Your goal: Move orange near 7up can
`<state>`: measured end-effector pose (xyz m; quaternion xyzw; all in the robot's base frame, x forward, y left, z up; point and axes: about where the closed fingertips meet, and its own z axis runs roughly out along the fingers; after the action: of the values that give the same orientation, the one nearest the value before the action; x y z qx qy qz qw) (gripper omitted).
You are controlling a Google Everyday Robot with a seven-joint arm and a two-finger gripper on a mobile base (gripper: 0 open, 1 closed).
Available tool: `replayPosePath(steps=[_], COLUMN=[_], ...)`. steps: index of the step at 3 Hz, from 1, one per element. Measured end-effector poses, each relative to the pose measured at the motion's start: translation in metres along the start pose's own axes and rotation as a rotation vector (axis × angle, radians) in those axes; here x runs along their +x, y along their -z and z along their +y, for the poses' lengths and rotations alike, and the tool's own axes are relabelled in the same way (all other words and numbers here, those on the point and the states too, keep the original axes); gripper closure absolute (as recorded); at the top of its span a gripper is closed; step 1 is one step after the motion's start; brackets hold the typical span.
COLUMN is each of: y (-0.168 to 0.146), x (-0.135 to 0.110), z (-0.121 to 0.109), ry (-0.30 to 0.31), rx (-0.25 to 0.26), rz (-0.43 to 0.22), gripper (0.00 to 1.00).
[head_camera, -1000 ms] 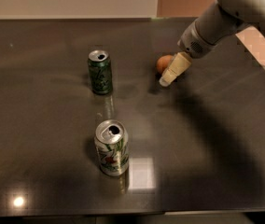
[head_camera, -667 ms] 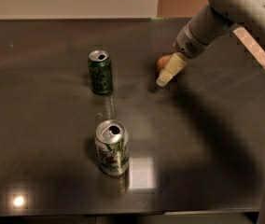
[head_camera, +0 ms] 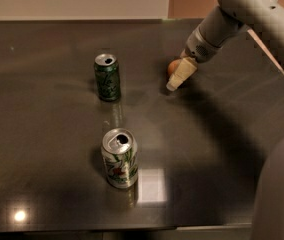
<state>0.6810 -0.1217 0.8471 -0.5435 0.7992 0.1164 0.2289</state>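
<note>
The gripper has edged left, just in front of the orange, which sits unmoved at the far side of the table; whether the gripper is open or closed cannot be told. Centre the grip on the orange before carrying it to the 7up can, well apart at the near side.

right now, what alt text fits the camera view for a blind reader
A robot arm reaches in from the upper right, its gripper at the orange on a dark table. A dark green can stands to the left, and the 7up can stands nearer the camera, apart from the orange.
</note>
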Motion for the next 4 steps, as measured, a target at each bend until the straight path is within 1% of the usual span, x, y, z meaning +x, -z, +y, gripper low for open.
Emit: replayPosePath(steps=[1,2,3,4], y=[-0.003,0.005,0.030,0.059], x=[-0.002,-0.002,0.001,0.011], z=[0.001,0.006,0.028,0.070], ry=[0.000,0.006,0.047,0.125], rx=[-0.027,-0.053,-0.097,-0.155], rz=[-0.012,-0.048,-0.098,-0.138], gripper=[0.41,0.65,0.88,1.00])
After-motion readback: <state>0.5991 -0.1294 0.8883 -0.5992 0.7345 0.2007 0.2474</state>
